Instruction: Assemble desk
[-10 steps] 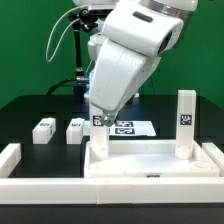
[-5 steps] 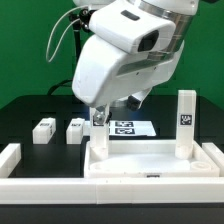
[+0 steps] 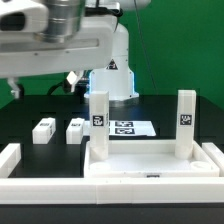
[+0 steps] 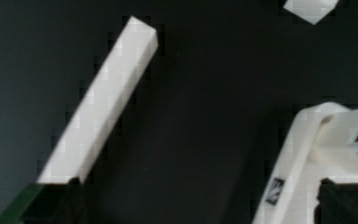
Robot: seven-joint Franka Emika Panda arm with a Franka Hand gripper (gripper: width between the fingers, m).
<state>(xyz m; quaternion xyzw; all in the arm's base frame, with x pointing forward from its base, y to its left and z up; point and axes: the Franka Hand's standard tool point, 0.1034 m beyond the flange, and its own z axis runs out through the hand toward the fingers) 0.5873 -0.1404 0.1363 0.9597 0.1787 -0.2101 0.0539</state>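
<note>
Tabletop tray (image 3: 150,165) sits at 6 o'clock in the exterior view on the black table (image 3: 40,105). 2 legs stand in it: an upright leg (image 3: 100,118) at its far 9 o'clock corner and a second upright leg (image 3: 185,118) at its far 3 o'clock corner. A loose leg (image 3: 43,130) and a second loose leg (image 3: 76,130) lie at 9 o'clock, near the marker board (image 3: 128,128). The arm (image 3: 60,40) hangs at 11 o'clock. The gripper is open, its fingers apart.
</note>
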